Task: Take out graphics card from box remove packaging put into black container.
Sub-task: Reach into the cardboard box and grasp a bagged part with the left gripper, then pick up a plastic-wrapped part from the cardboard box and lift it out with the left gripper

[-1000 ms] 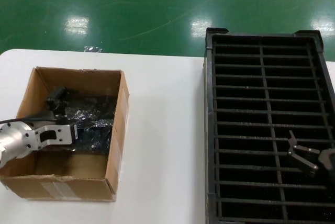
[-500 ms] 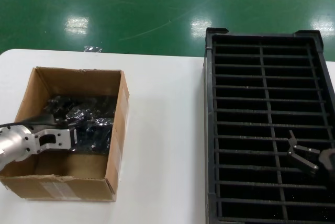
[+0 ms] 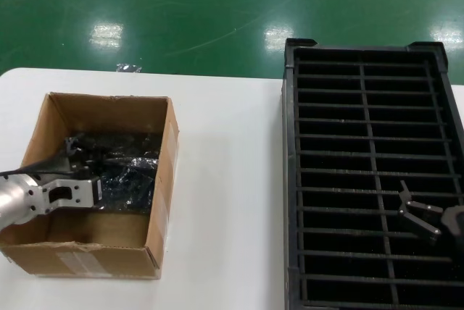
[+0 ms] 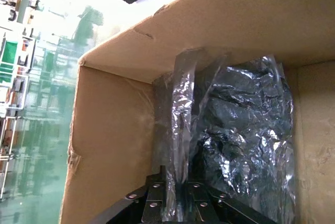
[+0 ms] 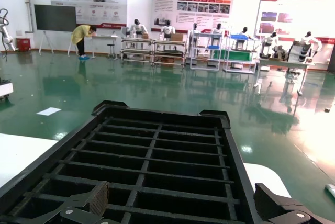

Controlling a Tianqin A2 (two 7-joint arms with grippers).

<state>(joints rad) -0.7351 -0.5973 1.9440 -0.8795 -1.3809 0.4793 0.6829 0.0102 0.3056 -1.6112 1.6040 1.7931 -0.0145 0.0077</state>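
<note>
Left pincer (image 4: 175,211) gripping packaging (image 4: 246,145) inside box (image 3: 163,179), walls close around

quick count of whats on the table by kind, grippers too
cardboard box: 1
silvery anti-static bag inside the box: 1
black slotted container: 1
grippers: 2, the left gripper shut on the bag, the right gripper open over the container
total: 5
</note>
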